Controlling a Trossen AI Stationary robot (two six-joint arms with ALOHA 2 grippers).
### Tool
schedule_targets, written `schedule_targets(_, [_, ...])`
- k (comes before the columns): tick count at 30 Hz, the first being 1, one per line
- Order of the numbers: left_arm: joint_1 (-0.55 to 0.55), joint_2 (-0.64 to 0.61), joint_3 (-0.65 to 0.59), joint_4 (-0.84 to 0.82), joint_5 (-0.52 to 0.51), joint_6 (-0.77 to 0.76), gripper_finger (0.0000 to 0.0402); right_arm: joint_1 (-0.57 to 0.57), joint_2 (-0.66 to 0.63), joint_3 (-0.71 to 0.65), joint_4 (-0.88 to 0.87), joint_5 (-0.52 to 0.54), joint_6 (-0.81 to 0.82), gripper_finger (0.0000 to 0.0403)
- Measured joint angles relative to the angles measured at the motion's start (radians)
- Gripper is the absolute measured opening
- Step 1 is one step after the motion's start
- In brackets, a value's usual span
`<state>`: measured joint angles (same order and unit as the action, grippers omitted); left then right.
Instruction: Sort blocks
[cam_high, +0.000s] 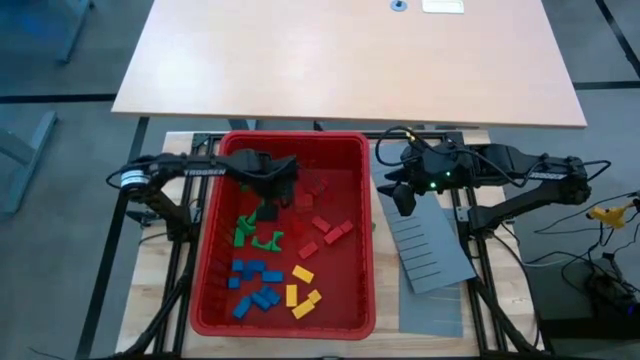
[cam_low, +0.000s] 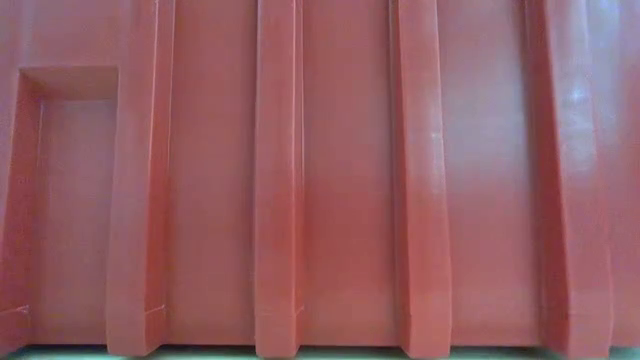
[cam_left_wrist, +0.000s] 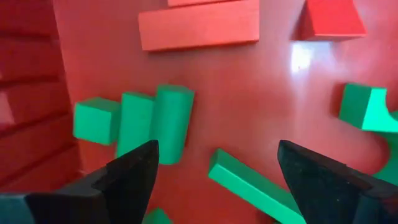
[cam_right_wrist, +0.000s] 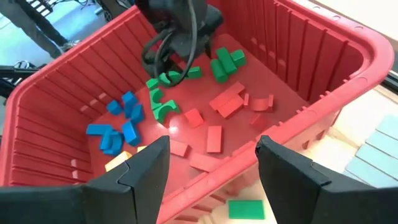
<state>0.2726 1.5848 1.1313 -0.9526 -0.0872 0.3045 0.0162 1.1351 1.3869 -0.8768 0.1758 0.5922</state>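
Left gripper (cam_high: 268, 208): inside the red bin (cam_high: 215, 290), low over the floor near the bin's left wall, fingers spread wide with nothing between them; in the left wrist view the two dark fingertips (cam_left_wrist: 134, 171) frame green blocks lying on the bin floor.
Right gripper (cam_high: 402, 199): outside the bin, just beside its right rim, fingers parted and empty, above the far end of the grey slotted panel (cam_high: 432, 250).
Green blocks (cam_high: 256, 234): clustered by the bin's left wall, right under and beside the left gripper; one long green bar (cam_left_wrist: 252, 186) lies tilted between the left fingers, and a curved piece (cam_right_wrist: 163, 107) sits among them.
Red blocks (cam_high: 328, 228): scattered toward the bin's right wall and middle, several flat bars and an arch.
Blue blocks (cam_high: 254, 287): grouped near the bin's near-left corner.
Yellow blocks (cam_high: 302, 293): grouped beside the blue ones, toward the near rim's middle.
Stray green block (cam_right_wrist: 246, 208): lying outside the bin on the wooden tabletop (cam_high: 155, 250), near the bin's right wall.
Low view: filled by the bin's ribbed outer wall (cam_low: 320, 180).
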Motion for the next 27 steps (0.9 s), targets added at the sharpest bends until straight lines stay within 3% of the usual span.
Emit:
schedule_targets(5, [0.061,0.0,0.007,-0.078,0.046,-0.243,0.0314,0.006,0.0,0.0,0.0,0.0,0.011,0.0211])
schedule_targets(10, [0.083,0.0,0.01,-0.146,0.217,-0.466,0.0314,0.006,0.0,0.0,0.0,0.005,-0.004,0.0209])
schedule_targets(17, [0.084,0.012,-0.027,-0.148,0.229,-0.573,0.0314,0.005,0.0,0.0,0.0,0.008,-0.014,0.0212])
schedule_targets(27, [0.086,0.027,-0.208,-0.062,0.228,-0.655,0.0313,0.005,0.0,0.0,0.001,0.009,-0.016,0.0209])
